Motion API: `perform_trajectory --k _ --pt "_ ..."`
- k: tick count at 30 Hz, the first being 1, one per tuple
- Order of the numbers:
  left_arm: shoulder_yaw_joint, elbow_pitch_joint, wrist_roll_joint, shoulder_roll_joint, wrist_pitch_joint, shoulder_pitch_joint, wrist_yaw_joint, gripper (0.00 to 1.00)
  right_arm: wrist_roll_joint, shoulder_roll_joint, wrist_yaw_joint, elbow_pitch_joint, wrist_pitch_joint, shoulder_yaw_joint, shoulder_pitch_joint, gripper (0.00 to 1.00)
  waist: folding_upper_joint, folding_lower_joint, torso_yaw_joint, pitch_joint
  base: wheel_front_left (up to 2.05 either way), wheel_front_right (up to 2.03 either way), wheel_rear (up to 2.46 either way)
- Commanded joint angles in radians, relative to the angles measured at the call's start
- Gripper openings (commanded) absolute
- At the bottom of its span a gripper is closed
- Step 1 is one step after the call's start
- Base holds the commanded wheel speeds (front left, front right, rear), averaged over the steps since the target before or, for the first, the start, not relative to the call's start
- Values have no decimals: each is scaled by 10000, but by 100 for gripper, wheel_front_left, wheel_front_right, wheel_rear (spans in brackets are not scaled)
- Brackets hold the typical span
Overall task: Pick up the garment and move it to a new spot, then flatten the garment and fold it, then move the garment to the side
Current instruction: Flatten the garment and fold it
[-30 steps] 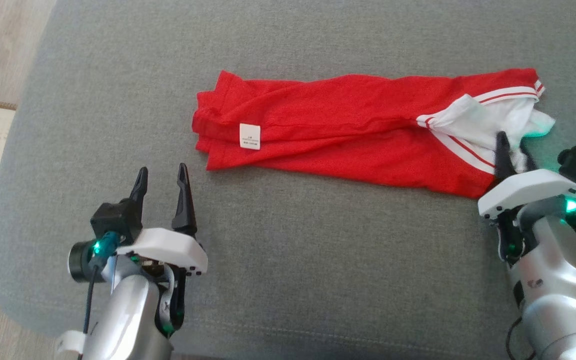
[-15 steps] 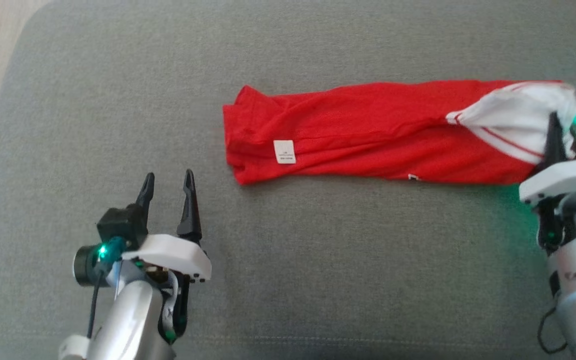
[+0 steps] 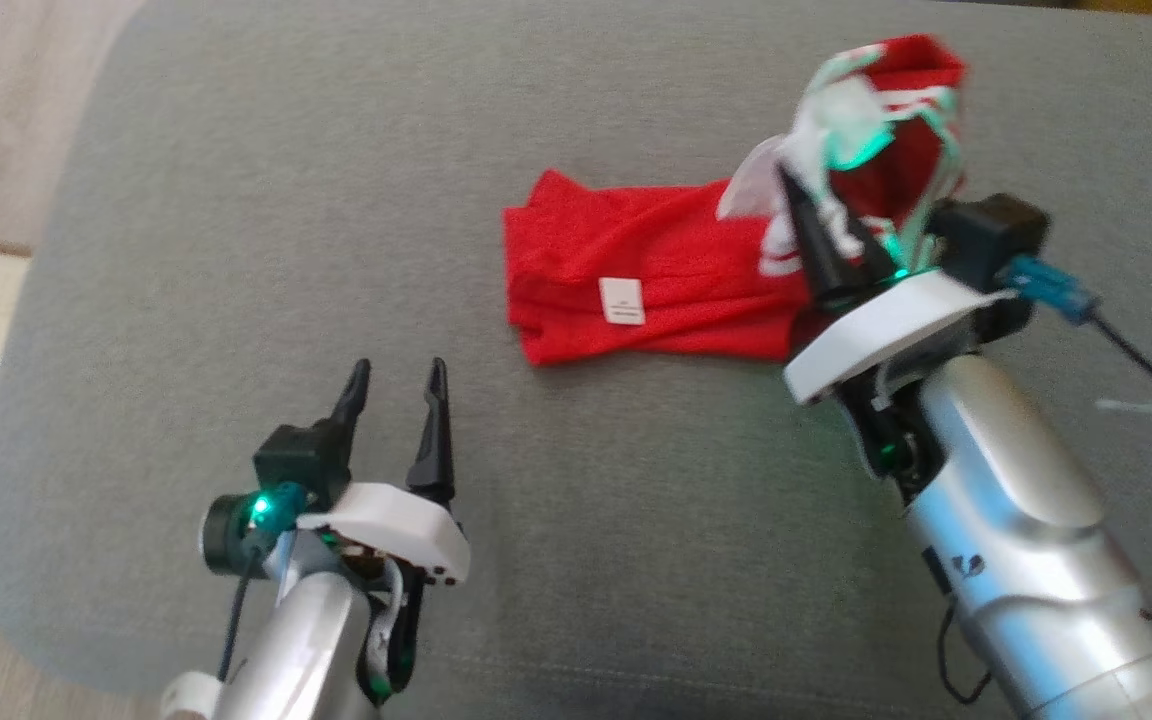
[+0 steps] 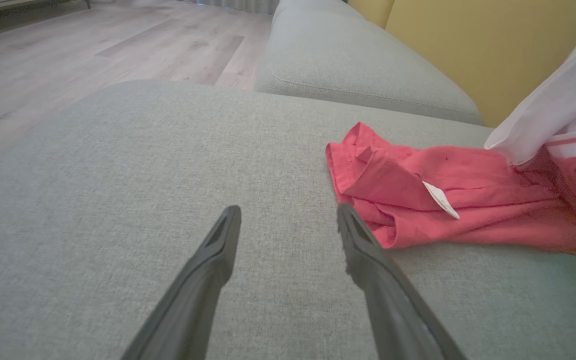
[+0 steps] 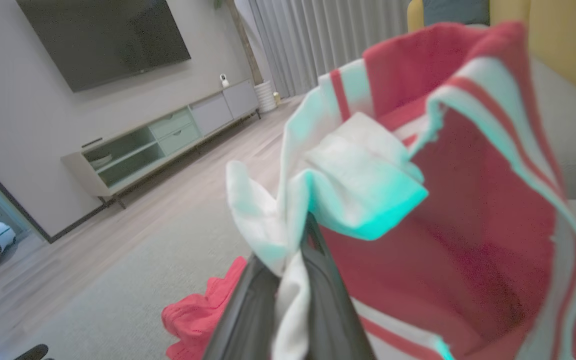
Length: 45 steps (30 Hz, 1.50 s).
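Garment [image 3: 656, 270]: red jersey, hem end lying folded on the grey sofa cushion [image 3: 336, 200], shoulder end held up clear of it towards the far right.
Right tool [image 3: 794, 185]: pinched shut on a bunch of the white cloth [image 3: 841, 115], with red body cloth hanging open behind it.
Left tool [image 3: 398, 368]: spread wide, gripping nothing, hovering over bare cushion just short of the corner with the hem label [image 3: 621, 300].
Step, by the look of it: folding the raised end over the rest, on one grip only.
Risk one: thin pinch on white cloth alone; could slip free under the weight of the trailing body on a quick pull.
Risk two: hem end low on the cushion; could drag, bunch or roll under, and make the flattening harder.
Risk three: loose folded layers; could twist or drop open in the air, with no second grip on the hem.
Hidden: stretch of jersey behind the right forearm in the head view; depth of cloth between the fingers hard to judge.
Blurred: raised end smeared and washed green by a light; armhole trim versus collar trim impossible to sort out.
Cut off: right part of the jersey, beyond the edge of the left wrist view.
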Motion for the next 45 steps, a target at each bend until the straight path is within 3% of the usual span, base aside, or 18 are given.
perform_trajectory --k 1,6,11,12,13,20,24,34,40,45 --pt "101 -329 -122 141 -53 -334 79 100 80 181 2 -387 109 451 12 0 0 0 501 51 0 0 0" --pt "-496 -363 -449 141 -53 -387 242 100 79 386 2 260 345 1161 -374 0 0 0 1495 130 0 0 0" --pt "-742 -400 -588 141 -53 -382 334 100 130 559 2 978 243 1310 -677 0 0 0 1931 203 0 0 0" --pt "-779 -406 -613 141 -53 -381 351 100 117 594 2 1158 141 1304 -766 35 0 0 1991 217 0 0 0" --pt "-812 -413 -631 141 -53 -383 372 100 120 626 2 1311 -10 1279 -854 100 0 0 2028 232 0 0 0" --pt "-696 -491 -565 141 -53 -419 547 100 -92 705 2 1909 -888 894 -1251 100 0 0 1654 294 0 0 0" --pt "-460 -560 -361 141 -53 -521 569 100 -911 547 2 1948 -1076 -590 -1154 100 0 0 926 332 0 0 0" --pt "169 -753 381 141 -53 -682 671 100 -3020 557 2 451 -1086 -3788 522 100 0 0 -399 323 0 0 0" --pt "602 -778 777 141 -53 -522 700 100 -3610 702 2 -1 -1087 -4542 1468 100 0 0 -878 148 0 0 0" --pt "903 -798 949 141 -53 -267 680 100 -3721 733 2 -149 -1087 -4489 1939 100 0 0 -1068 -80 0 0 0"
